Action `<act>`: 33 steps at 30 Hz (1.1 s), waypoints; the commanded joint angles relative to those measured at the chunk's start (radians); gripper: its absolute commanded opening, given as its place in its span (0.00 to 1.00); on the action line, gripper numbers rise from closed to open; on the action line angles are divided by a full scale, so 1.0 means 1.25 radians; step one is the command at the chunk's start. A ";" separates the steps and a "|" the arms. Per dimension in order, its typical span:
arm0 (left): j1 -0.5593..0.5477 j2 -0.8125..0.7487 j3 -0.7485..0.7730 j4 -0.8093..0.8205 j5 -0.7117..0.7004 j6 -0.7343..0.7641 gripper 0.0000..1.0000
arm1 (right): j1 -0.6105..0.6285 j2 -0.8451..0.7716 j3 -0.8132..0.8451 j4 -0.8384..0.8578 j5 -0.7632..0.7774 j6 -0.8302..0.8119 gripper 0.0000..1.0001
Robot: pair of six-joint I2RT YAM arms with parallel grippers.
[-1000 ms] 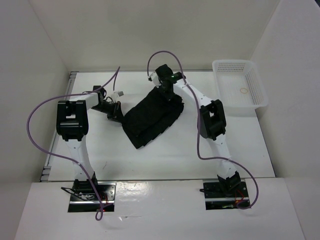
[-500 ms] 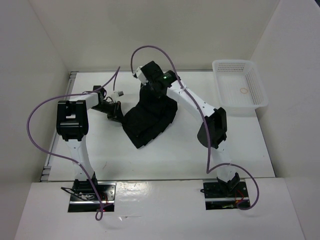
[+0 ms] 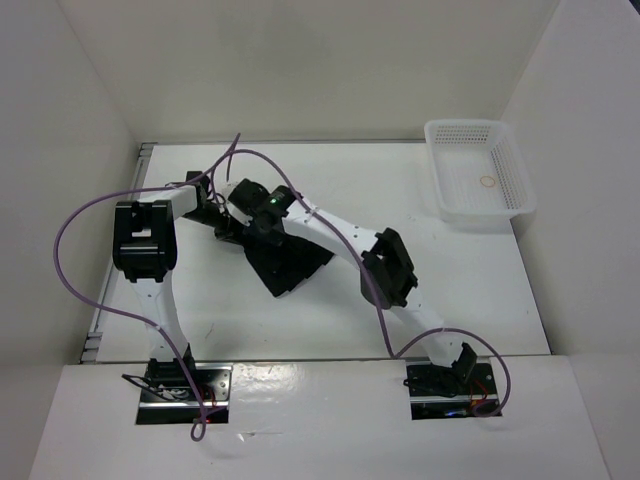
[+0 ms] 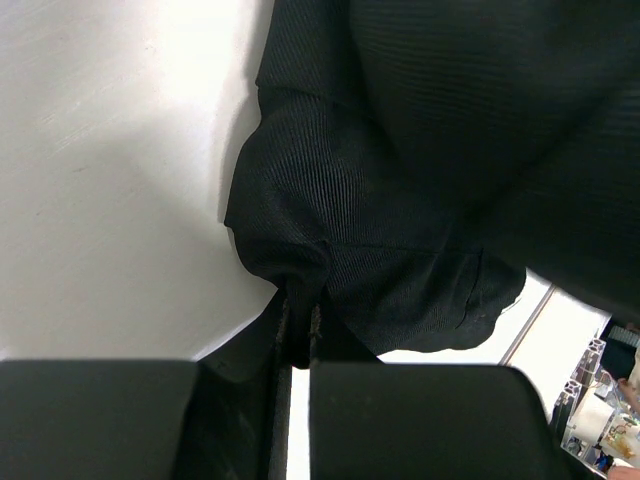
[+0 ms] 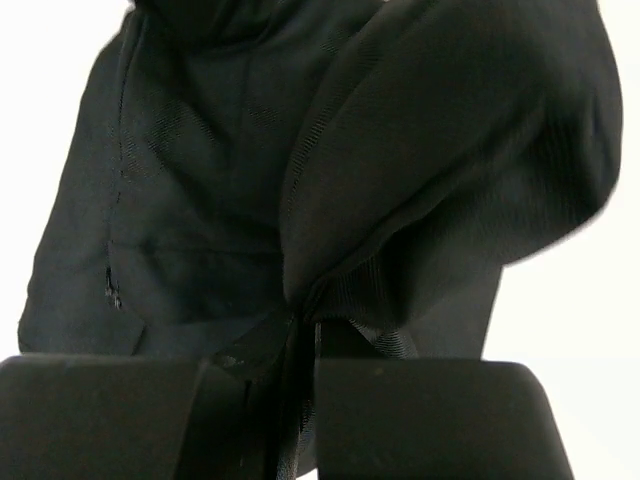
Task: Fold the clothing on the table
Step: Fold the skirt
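Two grippers are clenched on the same garment. The left gripper (image 4: 300, 318) pinches a bunched fold of the black skirt (image 3: 292, 262) between flat black fingers, its jaws nearly touching with only cloth between them. The right gripper (image 5: 304, 328) is likewise clamped on a rounded, hanging loop of the fabric. Close up, the cloth is soft and matte with a fine ribbed weave, and a stitched seam runs down it.

From above, the skirt lies as a crumpled dark heap on the smooth white table (image 3: 470, 290), well to the left of the white plastic mesh basket (image 3: 465, 124) and nearer the arms' bases than the basket is. Both grippers meet just beside each other at the side of the heap farthest from the basket. The basket is rectangular with perforated walls, and a small round thing (image 3: 488, 181) lies in it. Thin purple cables (image 3: 70, 225) loop off both white arms.
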 commanded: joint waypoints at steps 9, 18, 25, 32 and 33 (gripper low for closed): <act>-0.005 -0.022 0.004 0.004 0.004 -0.003 0.00 | -0.003 0.051 0.033 -0.014 0.049 0.026 0.00; -0.005 -0.022 0.004 0.004 0.004 -0.003 0.00 | -0.141 -0.053 -0.035 0.092 0.241 -0.052 0.00; -0.005 -0.022 0.004 -0.003 0.004 -0.003 0.00 | -0.213 -0.072 -0.098 0.191 0.334 -0.096 0.00; -0.005 -0.022 0.004 -0.003 0.004 -0.003 0.00 | -0.220 -0.046 -0.114 0.230 0.357 -0.094 0.00; -0.005 -0.022 0.004 -0.003 0.004 -0.003 0.00 | -0.213 -0.046 -0.104 0.212 0.357 -0.094 0.00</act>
